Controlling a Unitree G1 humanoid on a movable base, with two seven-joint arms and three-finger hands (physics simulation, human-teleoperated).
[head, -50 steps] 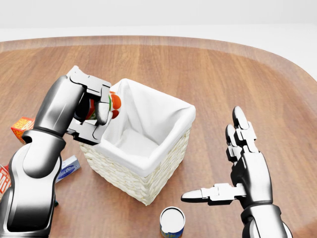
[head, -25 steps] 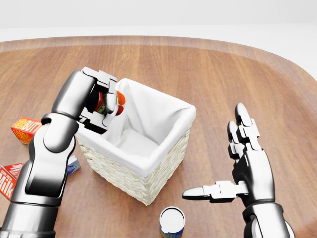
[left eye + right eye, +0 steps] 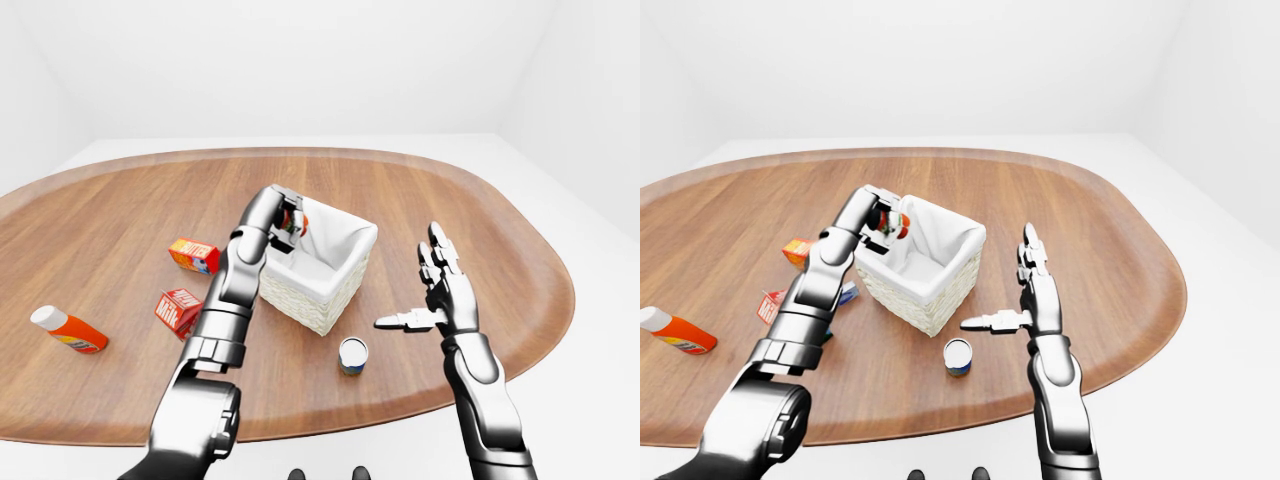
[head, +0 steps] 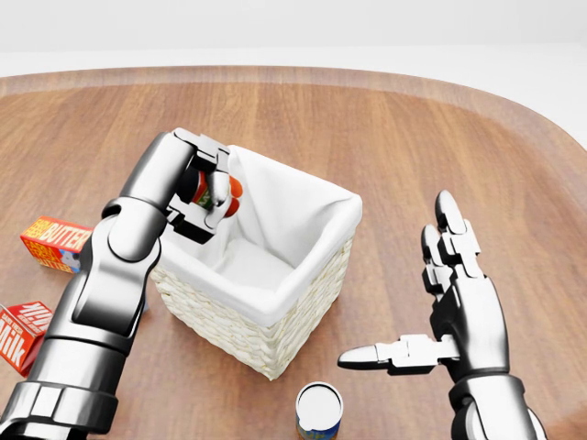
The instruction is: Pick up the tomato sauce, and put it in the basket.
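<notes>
The left robot hand is clenched around the red tomato sauce, holding it over the left rim of the woven, white-lined square basket mid-way across the oval wooden bench. The right robot hand hovers with fingers spread, grasping nothing.

Bright, even, sharp renders — soft faint shadows, mild wide-angle stretch at edges.

Wooden table: basket, can, cartons.
</notes>
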